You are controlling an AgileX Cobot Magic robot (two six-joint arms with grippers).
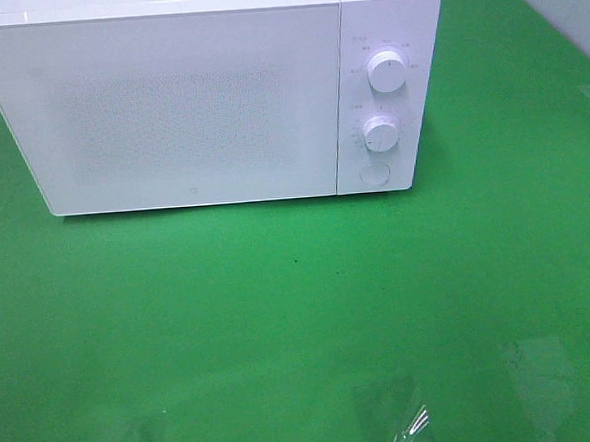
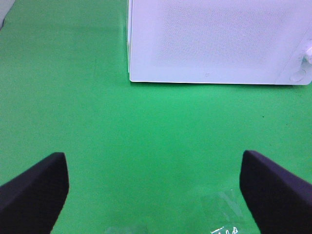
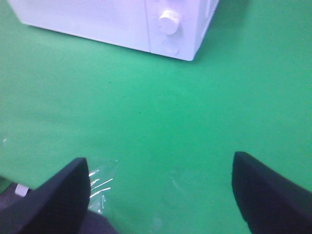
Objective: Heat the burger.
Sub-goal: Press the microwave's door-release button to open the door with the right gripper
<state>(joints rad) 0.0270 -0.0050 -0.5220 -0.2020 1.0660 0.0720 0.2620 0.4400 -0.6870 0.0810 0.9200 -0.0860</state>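
So, high camera first: the white microwave [image 1: 188,107] sits at the back of the green table [image 1: 281,322] with its door [image 1: 168,114] shut. On the microwave's control strip, beside the door, there's an upper knob [image 1: 387,72], a lower knob [image 1: 381,133] and a round button [image 1: 375,172] under them. The burger isn't in sight anywhere. It could be behind that frosted door or just out of frame, honestly can't tell. Neither arm shows up in this view, only a bit of glare on the table well in front of the microwave, at the near edge.

Left wrist view: the left claw [image 2: 152,158] is spread wide, with nothing between the fingers and touching nothing. It hangs over bare green, well short of the microwave's door side.

Right wrist view: same deal, the right claw [image 3: 160,161] is wide open and empty. It's aimed toward the microwave's knob end, with the glare near one finger.

My read is that we're at the get-the-door-open step, and nothing's in hand yet. Next move probably calls for one claw to go in to the microwave's front and press that round button (looks like the door release, but I'm guessing) or pull the door edge. And somebody has to find the burger.
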